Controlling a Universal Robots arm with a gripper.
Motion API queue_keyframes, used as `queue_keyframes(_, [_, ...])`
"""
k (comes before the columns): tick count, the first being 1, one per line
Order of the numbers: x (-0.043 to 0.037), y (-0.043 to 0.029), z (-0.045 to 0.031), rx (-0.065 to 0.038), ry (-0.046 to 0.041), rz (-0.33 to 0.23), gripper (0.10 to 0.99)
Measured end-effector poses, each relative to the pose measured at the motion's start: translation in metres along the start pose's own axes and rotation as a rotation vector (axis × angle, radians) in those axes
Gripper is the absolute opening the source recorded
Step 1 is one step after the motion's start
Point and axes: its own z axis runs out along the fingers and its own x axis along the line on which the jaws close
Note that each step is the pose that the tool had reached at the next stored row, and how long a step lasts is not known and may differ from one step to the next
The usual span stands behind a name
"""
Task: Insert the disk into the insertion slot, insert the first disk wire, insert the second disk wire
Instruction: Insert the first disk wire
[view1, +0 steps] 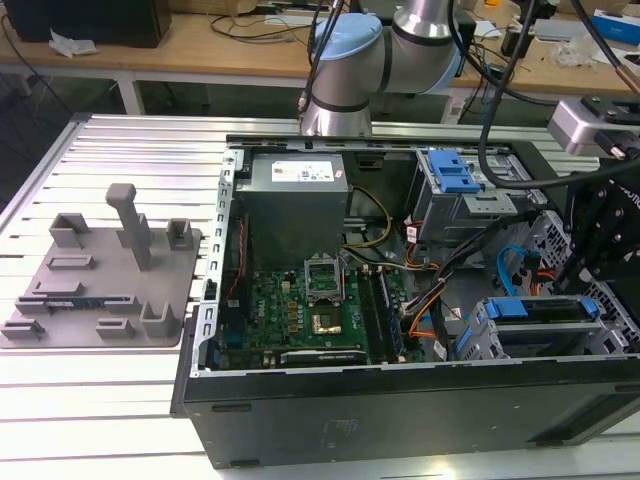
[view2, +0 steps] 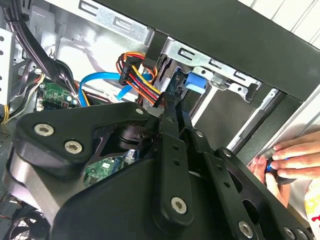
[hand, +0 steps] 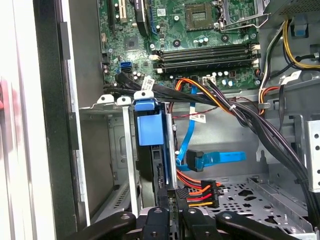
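The disk (hand: 149, 125) sits edge-on in the insertion slot (view1: 478, 335), the grey drive cage at the corner of the open computer case (view1: 400, 415) on the exterior view's right. Its blue carrier tab is at the cage mouth, so the insertion step appears done, and its rear edge faces the cabling.

The gripper (view2: 169, 100) reaches down to that rear edge. Its jaws are drawn narrow and seem to pinch the plug end of the first disk wire (view2: 137, 70), the orange-and-black bundle. That would suit pressing the plug into the drive's socket. Whether the plug is already seated is hidden by the jaws.

The second disk wire (hand: 210, 157), flat and light blue, curls just beside the bundle. Its plug hangs loose near the disk and looks unconnected.

A thick run of black cables (hand: 270, 135) passes beside the cage, clear of the approach. The motherboard (view1: 310, 300) lies further in, with the power supply (view1: 295, 180) and a blue-latched grey bay (view1: 450, 175) beyond it.

In the second wrist view, a person's hand (view2: 295, 155) rests at the case's outer edge, close to the arm's working space. A grey fixture plate (view1: 100, 270) lies well apart on the slatted tabletop (view1: 100, 420).
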Motion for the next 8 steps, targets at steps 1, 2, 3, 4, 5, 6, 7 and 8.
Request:
queue_keyframes(1, [0.0005, 0.0002, 0.0001, 0.0, -0.0001, 0.0, 0.169])
queue_keyframes(2, [0.0012, 0.0004, 0.0001, 0.0, 0.0, 0.0, 0.169])
queue_keyframes(3, [0.0018, 0.0005, 0.0001, 0.0, -0.0001, 0.0, 0.169])
queue_keyframes(4, [0.0026, 0.0006, 0.0002, 0.0, 0.0, 0.0, 0.169])
queue_keyframes(5, [0.0029, 0.0006, 0.0003, 0.0, -0.0002, 0.0, 0.169])
queue_keyframes(6, [0.003, 0.0007, 0.0003, 0.002, -0.0002, -0.001, 0.169])
queue_keyframes(7, [0.0031, 0.0007, 0.0004, 0.003, -0.0004, -0.001, 0.169])
queue_keyframes(8, [0.0032, 0.0006, 0.0005, 0.004, -0.0006, -0.001, 0.169])
